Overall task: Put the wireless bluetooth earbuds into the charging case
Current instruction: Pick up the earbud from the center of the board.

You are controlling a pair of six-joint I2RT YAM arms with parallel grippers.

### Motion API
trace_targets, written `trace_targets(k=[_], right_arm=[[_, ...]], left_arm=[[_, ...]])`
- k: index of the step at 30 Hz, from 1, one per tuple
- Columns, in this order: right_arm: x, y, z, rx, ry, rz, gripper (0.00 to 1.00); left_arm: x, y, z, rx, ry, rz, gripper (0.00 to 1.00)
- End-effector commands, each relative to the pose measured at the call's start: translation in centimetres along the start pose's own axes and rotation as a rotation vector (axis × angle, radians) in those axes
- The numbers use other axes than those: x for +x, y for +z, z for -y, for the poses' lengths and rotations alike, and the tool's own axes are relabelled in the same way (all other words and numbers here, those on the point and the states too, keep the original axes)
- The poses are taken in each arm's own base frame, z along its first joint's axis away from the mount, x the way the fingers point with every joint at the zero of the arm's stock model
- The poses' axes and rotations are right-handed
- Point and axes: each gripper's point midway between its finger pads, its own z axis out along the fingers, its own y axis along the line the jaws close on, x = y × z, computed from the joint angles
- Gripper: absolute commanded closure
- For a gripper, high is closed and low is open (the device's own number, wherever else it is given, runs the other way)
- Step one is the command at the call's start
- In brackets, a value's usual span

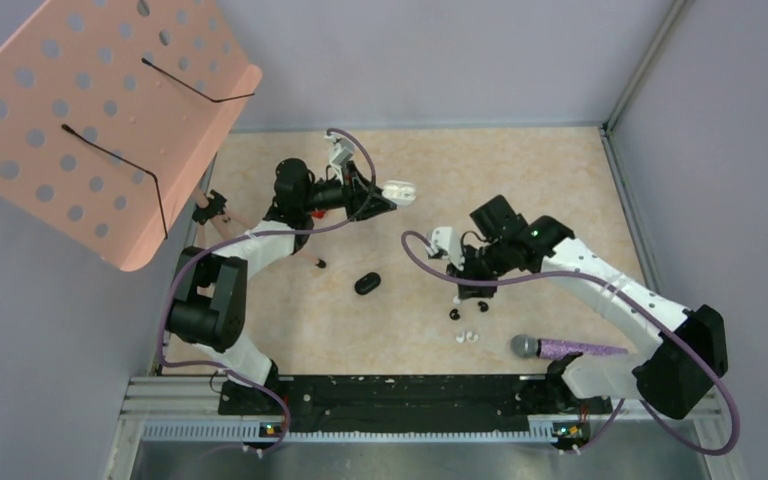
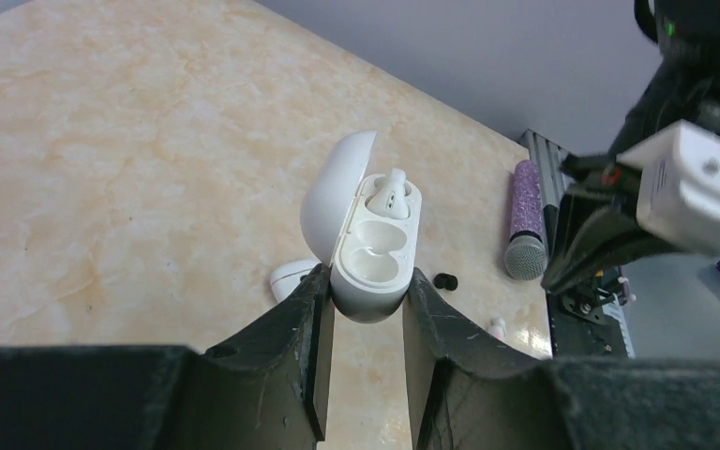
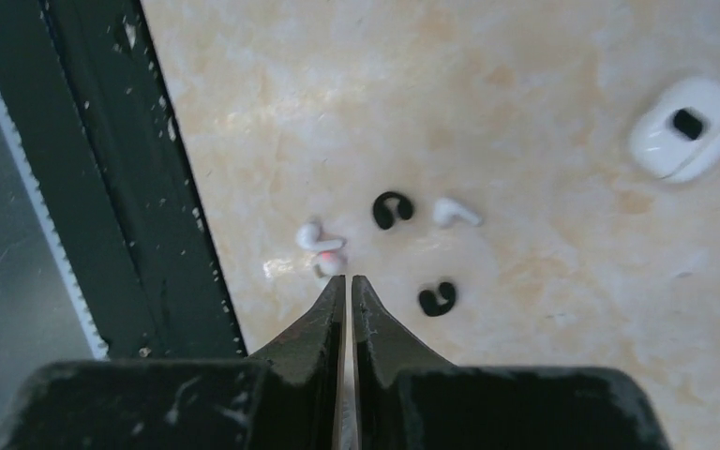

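My left gripper [image 2: 366,281] is shut on the base of an open white charging case [image 2: 375,248], held above the table with its lid tipped back. One white earbud [image 2: 389,194] sits in the far slot; the near slot is empty. In the top view this case [image 1: 400,190] is at the left gripper [image 1: 382,197]. My right gripper [image 3: 348,279] hangs shut and holds nothing, well above the table. In front of its tips lie two touching white earbuds [image 3: 321,246]. A black earbud [image 3: 392,209], a white earbud [image 3: 455,213] and another black earbud [image 3: 438,299] lie beside them.
A second white case [image 3: 686,141] lies on the table, and a closed black case [image 1: 367,283] lies mid-table. The purple glitter microphone [image 1: 565,348] lies near the right arm's base. A pink perforated stand [image 1: 100,110] overhangs the far left. The black rail [image 3: 112,178] borders the near edge.
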Motion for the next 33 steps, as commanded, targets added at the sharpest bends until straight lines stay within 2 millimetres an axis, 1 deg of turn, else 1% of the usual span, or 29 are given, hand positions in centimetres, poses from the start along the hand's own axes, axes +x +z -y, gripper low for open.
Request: trace_targets(k=[1, 2, 4, 6, 9, 12, 13, 15, 19, 22, 24, 28, 31, 33], right_arm=[[1.6, 2.0, -4.2, -0.082, -0.009, 0.035, 0.98], [1.8, 2.2, -4.9, -0.091, -0.036, 0.053, 0.99], [2.1, 3.1, -5.0, -0.05, -0.052, 0.056, 0.99], [2.9, 4.6, -4.8, -0.044, -0.039, 0.018, 0.99], [4.0, 6.1, -4.5, -0.032, -0.03, -0.024, 1.0], [7.1, 7.5, -5.7, -0.067, -0.097, -0.13, 1.0], [7.9, 7.6, -6.0, -0.076, -0.115, -0.15, 1.0], [8.4, 7.5, -5.9, -0.063, -0.134, -0.159, 0.99], [7.2, 7.0, -4.7, -0.006, -0.135, -0.146, 1.0], [7.9, 7.1, -4.9, -0.021, -0.146, -0.172, 1.0], [8.8, 7.3, -5.0, -0.029, -0.157, -0.198, 1.0], [10.1, 7.6, -5.2, -0.033, -0.167, -0.22, 0.99], [10.5, 7.7, -5.2, -0.031, -0.172, -0.222, 0.98], [10.7, 7.8, -5.0, -0.023, -0.18, -0.226, 0.94]], left_arm=[[-1.4, -0.4, -0.4, -0.077, 0.009, 0.049, 1.0], [-1.4, -0.6, -0.7, -0.096, 0.002, 0.054, 1.0], [-1.0, -0.9, -1.3, -0.127, -0.02, 0.054, 1.0], [-0.6, -1.3, -1.9, -0.156, -0.039, 0.054, 1.0], [-0.2, -1.8, -2.7, -0.19, -0.064, 0.062, 1.0], [-0.4, -2.1, -3.2, -0.213, -0.054, 0.081, 1.0], [-0.6, -2.2, -3.3, -0.221, -0.045, 0.088, 1.0], [-1.2, -2.3, -3.4, -0.233, -0.028, 0.101, 1.0], [-2.4, -2.3, -3.1, -0.231, -0.025, 0.114, 1.0], [-2.9, -2.2, -3.0, -0.228, -0.036, 0.121, 1.0], [-3.0, -2.2, -3.0, -0.227, -0.038, 0.123, 1.0], [-3.0, -2.2, -3.2, -0.233, -0.038, 0.127, 1.0], [-2.8, -2.2, -3.2, -0.231, -0.042, 0.124, 1.0], [-2.8, -2.2, -3.2, -0.231, -0.043, 0.123, 1.0]])
